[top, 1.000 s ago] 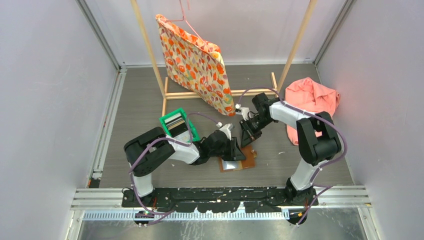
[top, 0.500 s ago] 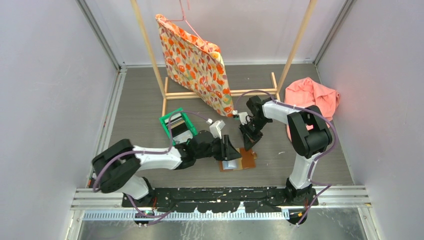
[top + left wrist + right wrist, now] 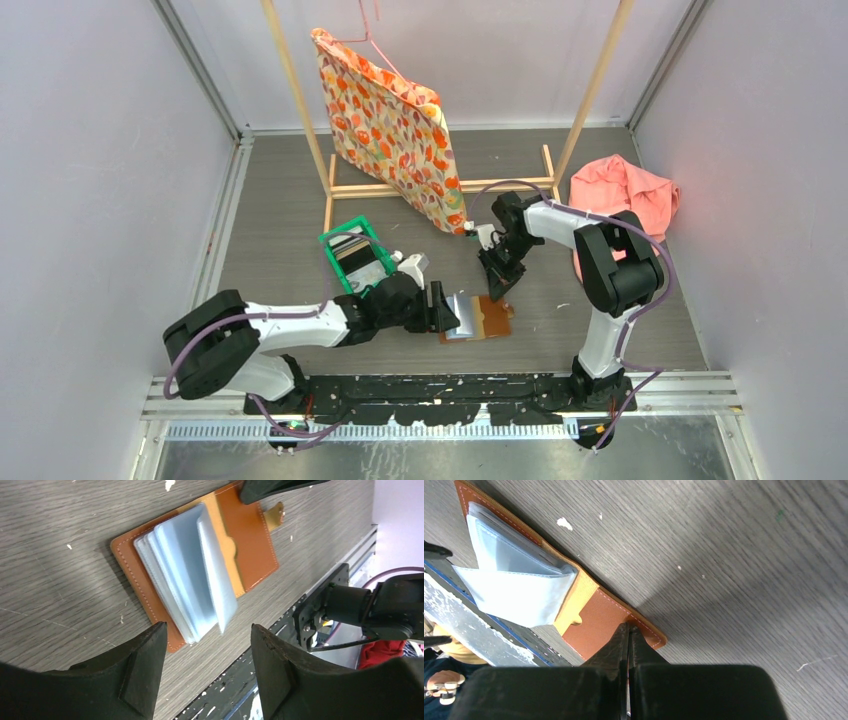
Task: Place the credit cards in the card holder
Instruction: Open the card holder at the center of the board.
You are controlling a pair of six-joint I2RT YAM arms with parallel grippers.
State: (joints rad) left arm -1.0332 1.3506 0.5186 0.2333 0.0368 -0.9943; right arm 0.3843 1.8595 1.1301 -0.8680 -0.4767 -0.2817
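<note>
The card holder [image 3: 488,320] lies open on the table, brown leather with a fan of clear plastic sleeves [image 3: 190,580] standing up from its left half. My left gripper [image 3: 207,627] hovers just left of it, open, with nothing between its fingers. My right gripper [image 3: 628,626] is shut, its tips pressing down on the far corner of the card holder's [image 3: 596,622] right flap. In the top view the right gripper [image 3: 497,290] stands over that flap. Flat dark and grey credit cards [image 3: 353,252] sit in the green bin [image 3: 329,243] behind the left arm.
A wooden rack [image 3: 440,187] with a floral bag [image 3: 390,130] on a hanger stands at the back. A pink cloth [image 3: 622,195] lies at the right. The black mounting rail [image 3: 440,388] runs along the near edge, close to the card holder.
My left gripper has pulled back to the left off the card holder and opened wider, leaving the sleeves fanned up. The right gripper has kept its place on the flap.
</note>
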